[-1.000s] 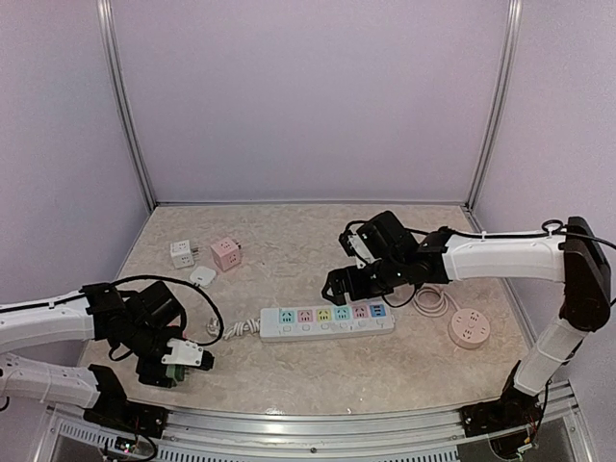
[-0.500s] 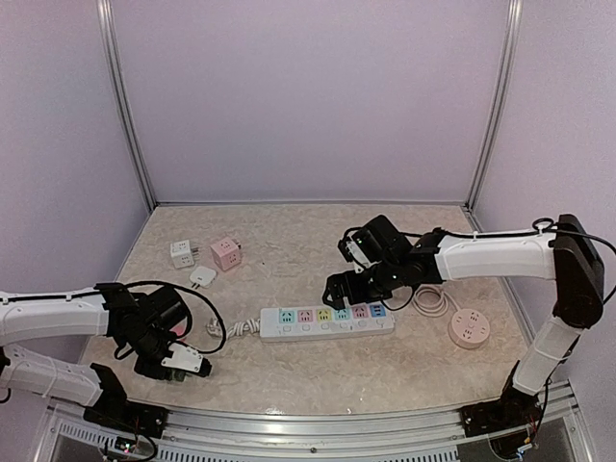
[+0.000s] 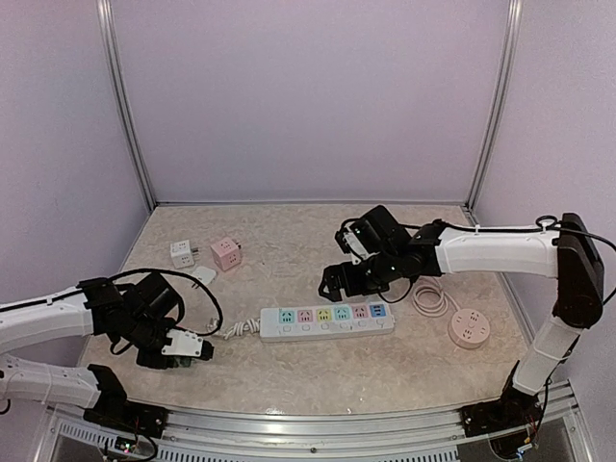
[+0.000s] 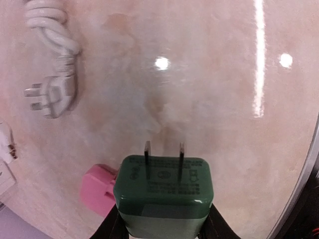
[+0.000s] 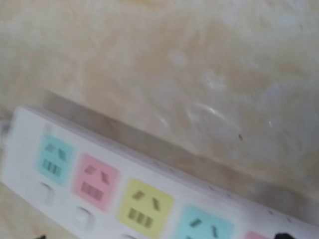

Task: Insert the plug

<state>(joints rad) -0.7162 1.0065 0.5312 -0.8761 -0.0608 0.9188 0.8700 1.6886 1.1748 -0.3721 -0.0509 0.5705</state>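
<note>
Between lilac walls (image 3: 308, 96), a marbled table (image 3: 289, 375) is bearing one power strip (image 3: 327, 320) and two cube adapters (image 3: 227, 253); left gripper (image 3: 188, 348) is clamping one green plug (image 4: 163, 191), right gripper (image 3: 339, 279) is gaping.

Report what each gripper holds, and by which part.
Left gripper holds the green plug by the sides of its body, prongs pointing out. Right gripper is open, holding nothing, near the power strip.
</note>
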